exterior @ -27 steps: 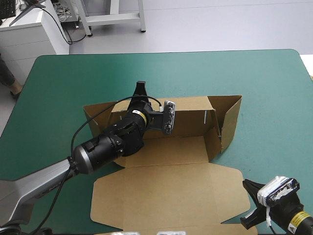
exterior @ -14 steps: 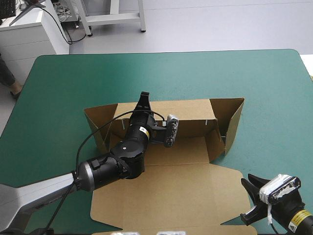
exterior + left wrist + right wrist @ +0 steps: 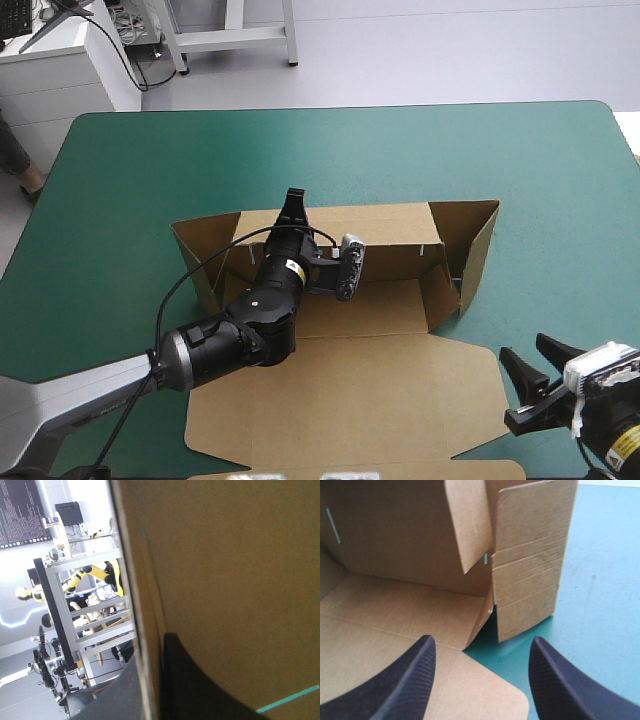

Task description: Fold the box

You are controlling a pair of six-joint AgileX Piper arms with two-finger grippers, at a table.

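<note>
- The box [image 3: 380, 305] sits near the middle of the teal-green surface [image 3: 130, 170]. It is an open tray with its lid [image 3: 350, 400] lying flat toward the near edge.
- Its far wall [image 3: 390, 225] stands upright. The left end flap [image 3: 195, 250] and the right end flap [image 3: 478, 240] stand too, both splayed outward from the far corners.
- A shorter inner flap [image 3: 437, 290] stands at the tray's right side, just inside the right end flap. Thin slots show in the far wall near that corner.
- My left arm [image 3: 240, 330] comes in over the left part of the lid and lies across the tray's left half. The tray is empty.
- My left jaws are at the top edge of the far wall, clamped on the board. One black finger [image 3: 200, 690] lies against the wall's face with the wall's edge just beside it. From above, a fingertip [image 3: 293, 200] pokes up past the wall's top edge.
- My right jaws stand wide apart and grip nothing. They are well above the near right corner of the surface, just off the lid's right edge.
- Between my right fingers [image 3: 405, 680] I see a rounded corner of the lid and bare teal-green cover. Ahead of them are the creased right end flap and the inner flap.
</note>
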